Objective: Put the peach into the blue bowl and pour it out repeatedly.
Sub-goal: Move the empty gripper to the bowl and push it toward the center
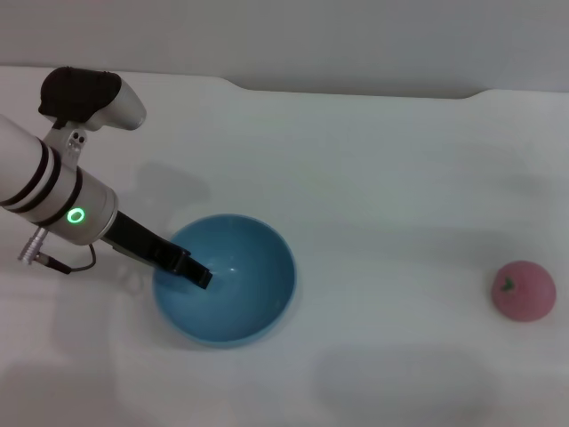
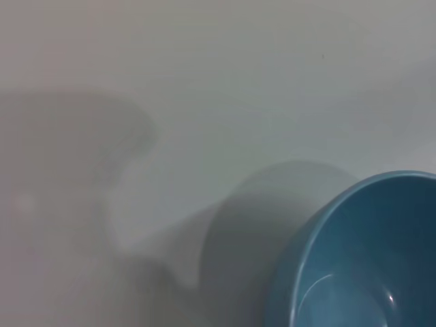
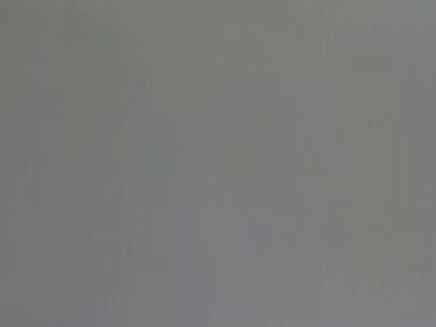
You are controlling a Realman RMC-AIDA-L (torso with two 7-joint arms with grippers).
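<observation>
The blue bowl [image 1: 236,280] stands upright and empty on the white table, left of centre; part of its rim also shows in the left wrist view [image 2: 354,252]. My left gripper [image 1: 196,271] reaches in from the left and its dark fingers are still open at the bowl's left rim, not yet gripping it. The pink peach [image 1: 524,290] lies on the table far to the right, apart from the bowl, its dark stem mark facing left. My right gripper is out of view; its wrist view shows only plain grey surface.
The white table [image 1: 382,178] ends at a far edge along the top of the head view. My left arm's white forearm [image 1: 53,191] with a green light crosses the left side.
</observation>
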